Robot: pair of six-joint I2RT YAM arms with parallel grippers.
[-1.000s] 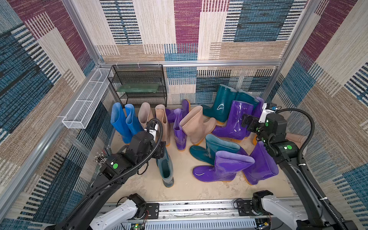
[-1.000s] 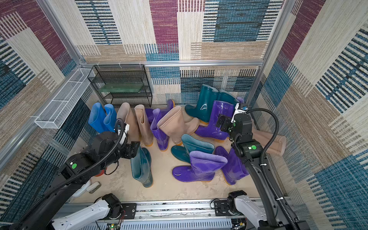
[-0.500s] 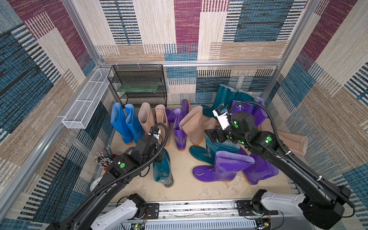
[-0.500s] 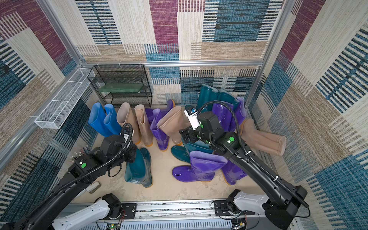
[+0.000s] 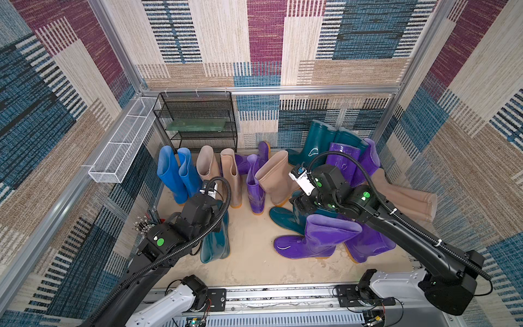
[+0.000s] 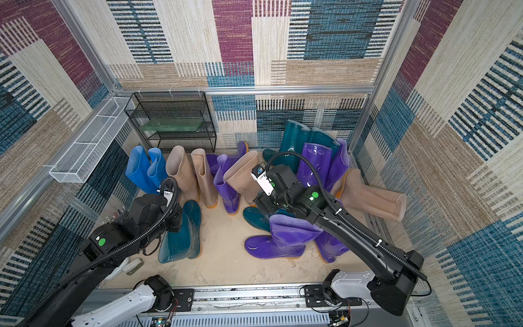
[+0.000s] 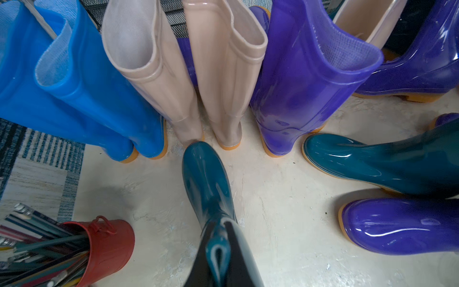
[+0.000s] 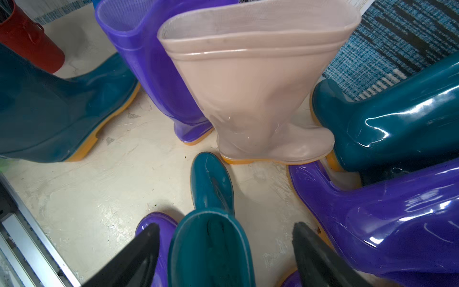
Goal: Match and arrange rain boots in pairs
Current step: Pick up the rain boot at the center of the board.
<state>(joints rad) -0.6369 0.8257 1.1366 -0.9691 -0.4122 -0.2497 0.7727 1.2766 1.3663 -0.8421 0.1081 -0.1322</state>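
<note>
Swung in from right of centre since a second ago, the right claw [image 8: 224, 225] now hangs at centre frame in both top views, spread wide with one finger on either side of the open cuff of the short teal boot [image 8: 211, 181]. That boot stands on the beige worktop [image 8: 111, 186], its toe just short of a wide beige boot [image 8: 248, 87]. Left claw [image 7: 218, 251] has pinched shut on the rim of a second teal boot [image 5: 215, 246], lower left of centre, toe just beside the beige pair [image 5: 209, 167]. Left of those stands the blue pair [image 5: 169, 175], before the black wire rack [image 5: 195, 107].
</note>
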